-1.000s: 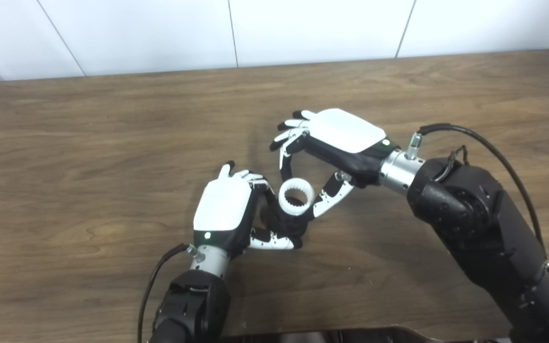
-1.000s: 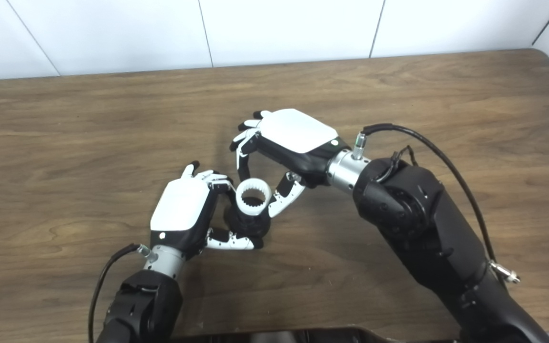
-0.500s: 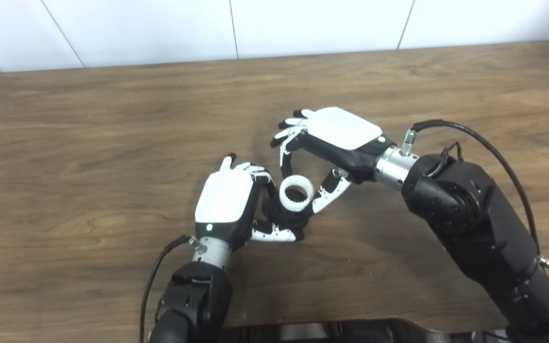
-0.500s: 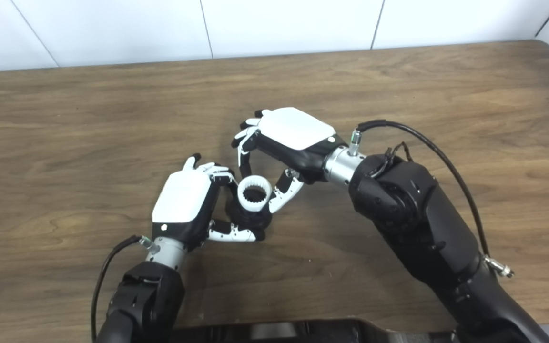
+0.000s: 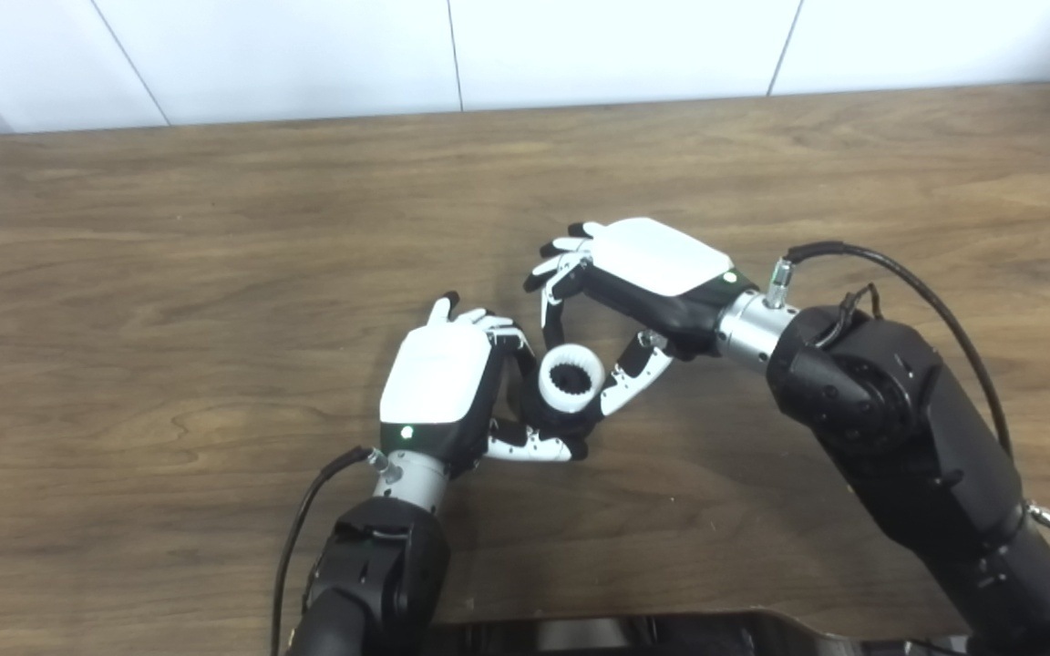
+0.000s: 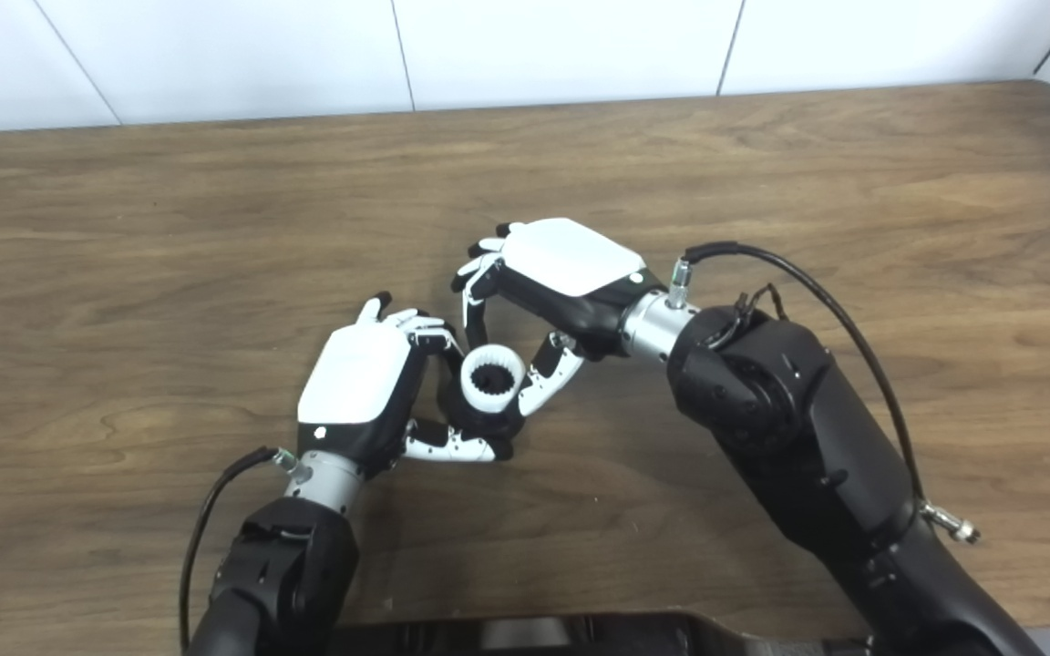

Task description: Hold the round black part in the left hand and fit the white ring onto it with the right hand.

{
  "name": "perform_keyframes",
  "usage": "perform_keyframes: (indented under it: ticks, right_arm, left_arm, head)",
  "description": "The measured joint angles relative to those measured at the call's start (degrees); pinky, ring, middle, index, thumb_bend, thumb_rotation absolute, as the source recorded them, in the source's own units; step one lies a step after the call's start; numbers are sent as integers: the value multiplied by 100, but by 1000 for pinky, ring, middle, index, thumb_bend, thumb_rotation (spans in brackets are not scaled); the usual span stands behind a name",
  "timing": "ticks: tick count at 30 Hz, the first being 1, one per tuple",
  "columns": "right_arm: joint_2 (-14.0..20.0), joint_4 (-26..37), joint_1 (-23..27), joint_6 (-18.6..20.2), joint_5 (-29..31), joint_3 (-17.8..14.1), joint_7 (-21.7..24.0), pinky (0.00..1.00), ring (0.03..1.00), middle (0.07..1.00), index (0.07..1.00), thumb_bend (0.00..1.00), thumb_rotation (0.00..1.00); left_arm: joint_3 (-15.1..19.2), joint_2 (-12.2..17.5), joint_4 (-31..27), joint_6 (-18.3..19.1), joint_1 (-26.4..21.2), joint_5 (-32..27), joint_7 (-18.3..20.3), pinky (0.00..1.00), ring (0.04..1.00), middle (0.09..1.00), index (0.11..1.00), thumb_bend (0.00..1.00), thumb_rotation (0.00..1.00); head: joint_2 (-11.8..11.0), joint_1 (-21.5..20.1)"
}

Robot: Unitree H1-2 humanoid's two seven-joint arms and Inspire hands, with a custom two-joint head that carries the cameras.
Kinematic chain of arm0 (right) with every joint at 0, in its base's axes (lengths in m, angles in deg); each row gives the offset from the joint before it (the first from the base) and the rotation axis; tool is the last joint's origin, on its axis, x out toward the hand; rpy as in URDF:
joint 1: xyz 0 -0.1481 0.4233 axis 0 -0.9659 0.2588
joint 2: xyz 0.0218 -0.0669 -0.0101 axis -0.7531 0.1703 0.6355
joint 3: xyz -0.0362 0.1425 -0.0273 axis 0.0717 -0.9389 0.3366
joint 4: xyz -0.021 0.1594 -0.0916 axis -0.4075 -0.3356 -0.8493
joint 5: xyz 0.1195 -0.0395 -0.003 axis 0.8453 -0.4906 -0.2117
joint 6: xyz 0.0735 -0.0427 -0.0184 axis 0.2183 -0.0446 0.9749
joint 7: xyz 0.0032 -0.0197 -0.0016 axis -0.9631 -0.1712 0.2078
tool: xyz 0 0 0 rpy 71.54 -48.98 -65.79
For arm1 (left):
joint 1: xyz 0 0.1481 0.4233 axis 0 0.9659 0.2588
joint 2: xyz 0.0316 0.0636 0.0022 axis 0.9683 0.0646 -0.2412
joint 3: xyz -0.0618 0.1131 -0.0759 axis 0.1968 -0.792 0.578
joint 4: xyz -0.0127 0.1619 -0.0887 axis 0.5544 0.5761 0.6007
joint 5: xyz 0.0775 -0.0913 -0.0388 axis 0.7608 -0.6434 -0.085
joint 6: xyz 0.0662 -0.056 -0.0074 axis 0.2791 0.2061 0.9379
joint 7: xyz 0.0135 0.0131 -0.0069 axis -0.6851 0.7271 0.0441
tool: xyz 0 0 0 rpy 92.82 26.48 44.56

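My left hand (image 5: 438, 387) is shut on the round black part (image 5: 577, 423) and holds it just above the table, mouth up. The white toothed ring (image 5: 571, 379) sits on top of the black part, and black now shows inside its bore. My right hand (image 5: 648, 273) reaches in from the right and is shut on the ring: one of its fingers (image 5: 548, 314) touches the ring's far side and its thumb (image 5: 634, 375) the right side. The ring also shows in the right eye view (image 6: 492, 378). Most of the black part is hidden by the ring and the fingers.
The brown wooden table (image 5: 169, 273) spreads out on all sides of the hands, with a white wall behind its far edge. A black cable (image 5: 908, 273) loops above my right wrist. A dark part of my body (image 5: 580, 630) lies at the bottom edge.
The camera has shifted a little. The ring has gone lower onto the black part, its bore now dark inside. Both hands keep their hold.
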Motion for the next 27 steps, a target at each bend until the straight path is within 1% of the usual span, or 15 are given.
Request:
perform_keyframes:
  ticks: [6, 27]
  right_arm:
    - [-13, -13, -1, -111, -32, 9, -1, 1000, 928, 827, 484, 522, 138]
    - [-76, -68, -50, -155, -122, -20, -18, 1000, 926, 823, 484, 521, 138]
  left_arm:
    - [0, 0, 0, -2, 0, 0, -4, 1000, 861, 765, 483, 523, 56]
    - [-20, -18, 1, -5, -3, 61, -4, 1000, 862, 758, 483, 524, 56]
  head:
    - [18, -18]
    - [61, -44]
